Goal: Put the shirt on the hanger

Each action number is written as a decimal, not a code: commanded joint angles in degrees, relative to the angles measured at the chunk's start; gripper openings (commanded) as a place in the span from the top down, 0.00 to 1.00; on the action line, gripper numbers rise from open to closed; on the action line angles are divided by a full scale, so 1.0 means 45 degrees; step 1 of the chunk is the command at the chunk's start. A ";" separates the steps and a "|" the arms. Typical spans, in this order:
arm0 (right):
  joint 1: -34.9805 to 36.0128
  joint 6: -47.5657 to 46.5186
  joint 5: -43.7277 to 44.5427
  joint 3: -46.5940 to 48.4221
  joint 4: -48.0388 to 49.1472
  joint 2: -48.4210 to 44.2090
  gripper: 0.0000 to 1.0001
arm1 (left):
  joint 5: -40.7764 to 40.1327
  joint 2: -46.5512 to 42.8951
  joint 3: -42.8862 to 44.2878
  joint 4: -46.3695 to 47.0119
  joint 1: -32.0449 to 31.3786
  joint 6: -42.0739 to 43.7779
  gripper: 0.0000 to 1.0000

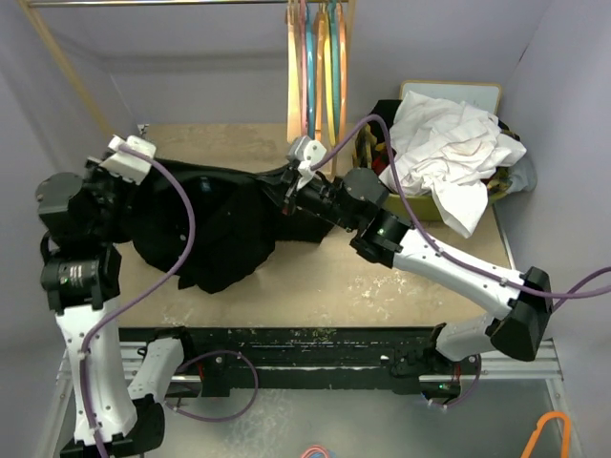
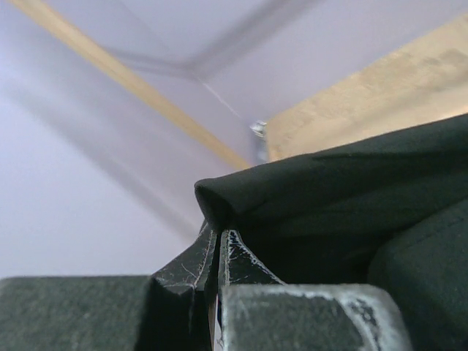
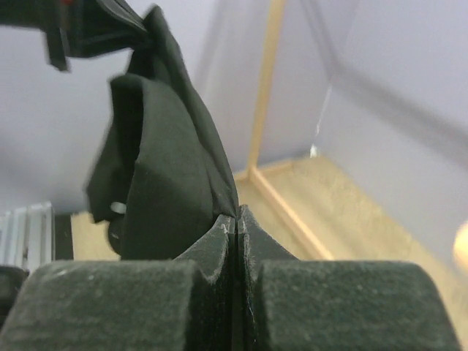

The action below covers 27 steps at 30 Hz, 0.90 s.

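The black shirt (image 1: 220,224) hangs stretched between my two grippers, its lower part bunched on the table. My left gripper (image 1: 141,181) is shut on the shirt's left edge; in the left wrist view the fingertips (image 2: 218,232) pinch a fold of the shirt (image 2: 351,197). My right gripper (image 1: 288,191) is shut on the shirt's right edge; in the right wrist view the closed tips (image 3: 238,216) hold the shirt (image 3: 168,168), which drapes away to the left. A bunch of hangers (image 1: 320,67) hangs on the rail behind the right gripper; I cannot single out the cream-beige one.
A basket (image 1: 420,205) heaped with white cloth (image 1: 449,153) stands at the back right. A metal rail (image 1: 191,3) and a slanted pole (image 1: 67,62) frame the back. The tan table (image 1: 382,286) shows in front of the shirt.
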 commanded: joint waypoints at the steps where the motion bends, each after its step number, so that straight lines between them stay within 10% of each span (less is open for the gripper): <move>1: -0.1519 0.3232 -0.0794 -0.3395 0.2455 0.0266 1.00 | 0.2101 0.1477 -0.3060 -0.0737 0.0182 -0.1250 1.00; 7: -0.1643 0.4251 -0.1144 -0.5512 0.3640 0.2047 1.00 | 0.6652 0.4874 -0.4656 -0.0484 0.0087 -0.2181 1.00; 27: -0.3437 0.7585 0.1218 -0.2792 0.3965 0.5986 0.88 | 0.4260 1.0723 -0.0499 0.0039 0.0009 -0.3538 0.89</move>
